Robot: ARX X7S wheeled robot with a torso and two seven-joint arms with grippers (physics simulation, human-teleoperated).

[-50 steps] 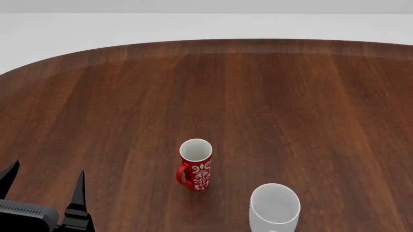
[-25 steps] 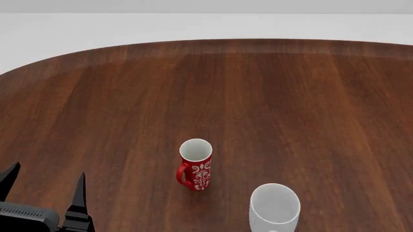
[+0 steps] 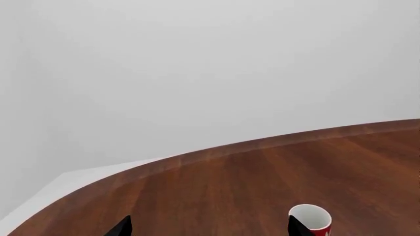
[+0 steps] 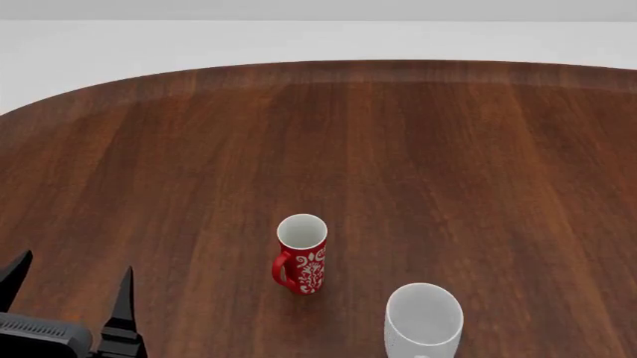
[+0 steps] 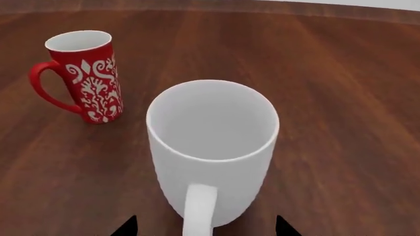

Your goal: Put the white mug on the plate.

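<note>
- The white mug [image 5: 211,150] stands upright on the wooden table [image 4: 448,149], at its near edge, handle turned toward your right gripper [image 5: 204,227].
- Your right fingers are spread, one tip either side of the handle, not touching.
- Your left gripper [image 4: 68,280] sits open, well apart.
- The red mug [image 4: 300,253] stands nearby.

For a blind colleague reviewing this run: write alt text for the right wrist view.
A tall glossy white mug stands upright and empty on a dark brown wooden table, its loop handle facing the camera, framed between the two dark fingertips of the right tool, which stand apart. Beyond it, apart, stands a slimmer red mug with white floral pattern.
</note>
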